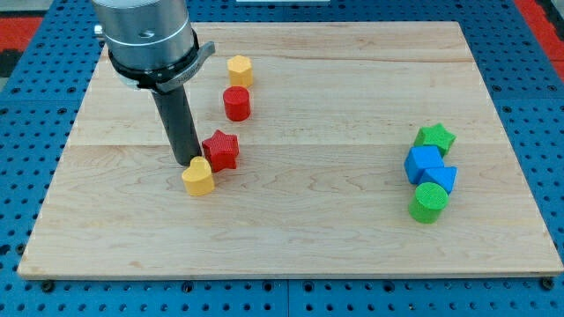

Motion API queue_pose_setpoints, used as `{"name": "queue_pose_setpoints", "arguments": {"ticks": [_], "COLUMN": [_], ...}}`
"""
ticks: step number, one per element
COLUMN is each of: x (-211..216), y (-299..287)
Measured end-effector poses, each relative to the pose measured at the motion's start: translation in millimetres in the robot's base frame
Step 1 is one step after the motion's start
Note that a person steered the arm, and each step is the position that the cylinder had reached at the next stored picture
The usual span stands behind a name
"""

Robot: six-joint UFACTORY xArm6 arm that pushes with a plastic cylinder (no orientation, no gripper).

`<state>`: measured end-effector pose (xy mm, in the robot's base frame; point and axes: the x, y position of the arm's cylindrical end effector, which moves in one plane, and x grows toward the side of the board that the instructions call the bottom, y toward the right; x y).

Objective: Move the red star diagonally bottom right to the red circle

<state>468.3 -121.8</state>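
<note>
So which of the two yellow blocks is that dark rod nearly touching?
The lower yellow block, just below my tip, beside the red star. The other yellow block sits higher, above the red circle.

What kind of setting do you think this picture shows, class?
Probably a robotics lab bench: a wooden board on a blue perforated surface, small coloured blocks like the red star, and my tip beside it.
</note>
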Motion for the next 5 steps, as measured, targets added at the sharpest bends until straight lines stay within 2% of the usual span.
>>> {"name": "queue_pose_setpoints", "arguments": {"ticks": [3,4,5], "x": [-51,-20,-9], "y": [-4,12,22]}}
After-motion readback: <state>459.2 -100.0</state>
